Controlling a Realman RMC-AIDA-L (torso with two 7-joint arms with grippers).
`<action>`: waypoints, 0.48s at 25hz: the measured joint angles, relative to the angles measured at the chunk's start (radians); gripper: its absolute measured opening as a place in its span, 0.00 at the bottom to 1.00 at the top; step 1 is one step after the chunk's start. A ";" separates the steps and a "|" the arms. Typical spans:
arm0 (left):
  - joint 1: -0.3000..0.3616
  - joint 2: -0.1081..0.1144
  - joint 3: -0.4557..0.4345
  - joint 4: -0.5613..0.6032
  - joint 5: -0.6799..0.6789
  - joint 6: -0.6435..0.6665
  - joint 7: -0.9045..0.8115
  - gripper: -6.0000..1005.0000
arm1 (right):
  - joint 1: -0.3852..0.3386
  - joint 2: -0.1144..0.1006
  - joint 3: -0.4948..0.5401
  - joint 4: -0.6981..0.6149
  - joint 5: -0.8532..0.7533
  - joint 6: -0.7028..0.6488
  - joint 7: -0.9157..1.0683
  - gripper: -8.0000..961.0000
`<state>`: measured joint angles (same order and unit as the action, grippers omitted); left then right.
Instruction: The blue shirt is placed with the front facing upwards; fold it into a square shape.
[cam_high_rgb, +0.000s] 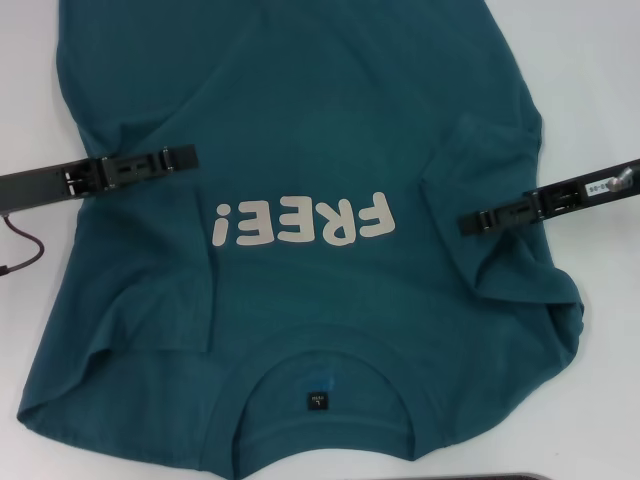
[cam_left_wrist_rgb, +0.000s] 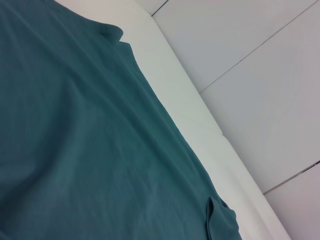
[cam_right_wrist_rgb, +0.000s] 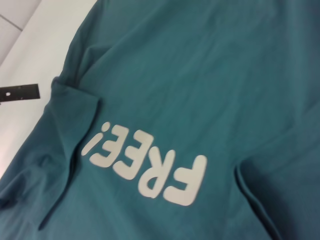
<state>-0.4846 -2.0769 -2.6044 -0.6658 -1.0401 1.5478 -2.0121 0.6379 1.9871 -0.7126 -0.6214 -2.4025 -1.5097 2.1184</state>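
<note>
The left end effector is observed over the shirt's left side, level with the chest, its tip pointing inward. The right end effector is observed over the folded-in right sleeve, also pointing inward. Whether either end effector is open or holds cloth cannot be told. The blue shirt is laid front up on the white table, collar nearest the robot, with the "FREE!" lettering between the two end effectors. Both sleeves are seen folded onto the body. A dark cable lies on the table at the left.
</note>
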 joint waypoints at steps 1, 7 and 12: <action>0.001 0.000 0.000 0.000 0.000 0.000 0.001 0.91 | 0.004 0.003 -0.007 0.000 0.001 -0.003 0.002 0.95; 0.002 0.000 0.000 0.000 0.000 -0.003 0.008 0.91 | 0.048 0.026 -0.014 0.000 0.006 -0.038 -0.004 0.95; 0.004 0.000 0.000 0.000 0.000 -0.008 0.009 0.91 | 0.089 0.051 -0.022 0.000 0.007 -0.044 -0.010 0.95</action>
<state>-0.4806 -2.0769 -2.6043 -0.6658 -1.0401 1.5396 -2.0034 0.7272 2.0376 -0.7345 -0.6212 -2.3958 -1.5534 2.1080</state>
